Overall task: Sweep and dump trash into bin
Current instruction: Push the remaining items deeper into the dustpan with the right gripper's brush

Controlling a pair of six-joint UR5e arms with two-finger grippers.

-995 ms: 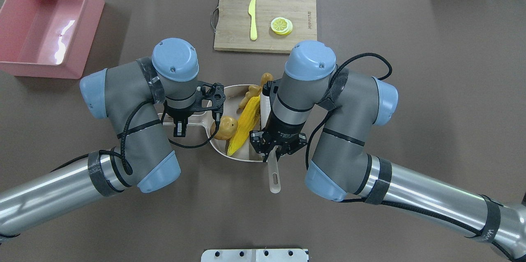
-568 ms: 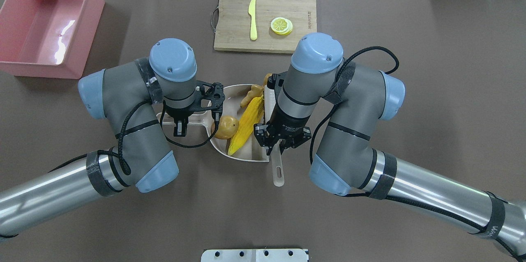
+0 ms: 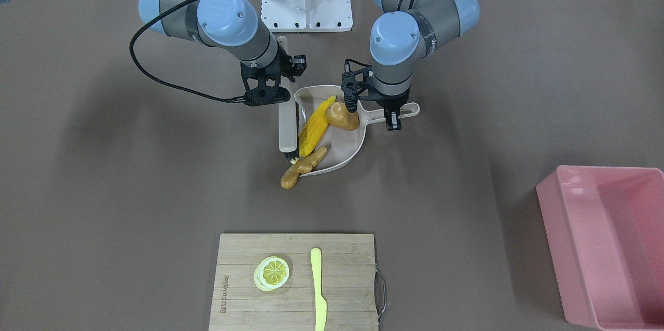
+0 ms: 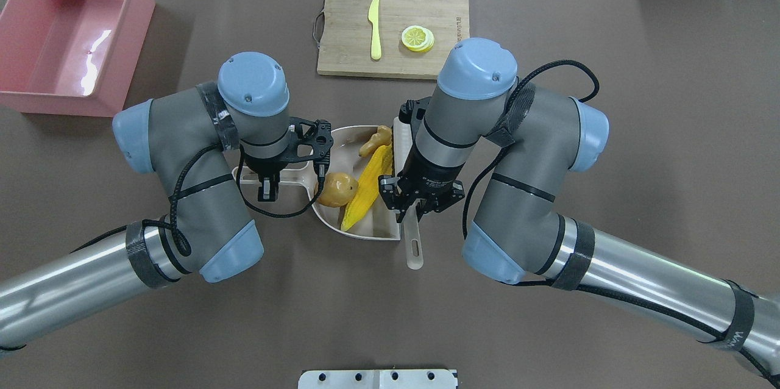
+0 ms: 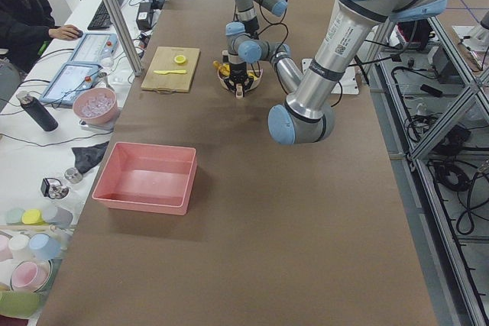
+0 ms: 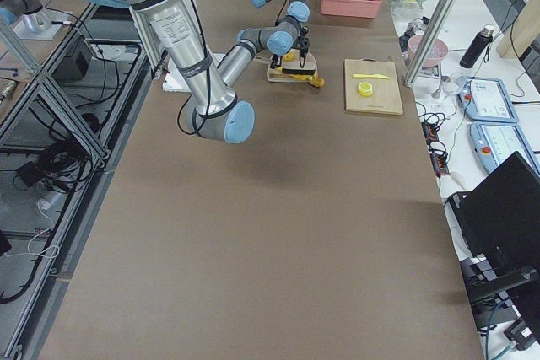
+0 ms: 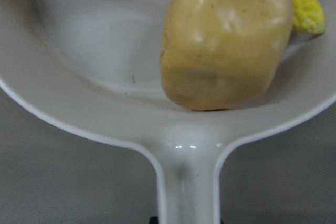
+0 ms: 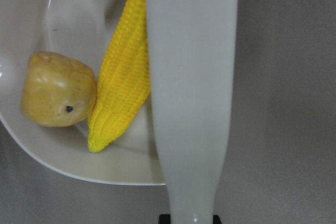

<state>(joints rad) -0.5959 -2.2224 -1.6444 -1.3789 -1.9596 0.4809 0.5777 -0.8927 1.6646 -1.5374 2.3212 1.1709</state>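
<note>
Locate the yellow toy corn cob (image 4: pixel 368 185) at the centre of the overhead view. It lies lengthwise inside the beige plastic handled dustpan (image 4: pixel 346 146). The tan-brown potato-like lump (image 4: pixel 335 189) sits just beside it, against the pan's rear wall where the handle joins. The knobbly tan ginger-like root (image 3: pixel 303 164) lies across the pan's open lip. In the front-facing view its outer end rests on the brown table (image 4: pixel 609 41).

The large pink rectangular plastic tub (image 4: pixel 131 47) stands at the upper left of the overhead view, well apart from the pan.

The left gripper (image 4: pixel 266 185) is clamped on the dustpan handle. The right gripper (image 4: pixel 409 213) is clamped on the handle of the off-white brush (image 8: pixel 191 103), which lies alongside the corn.

At top centre, a bamboo cutting board (image 4: pixel 341 41) carries a pale yellow knife (image 4: pixel 375 26) and a lemon slice (image 4: pixel 417 38).
</note>
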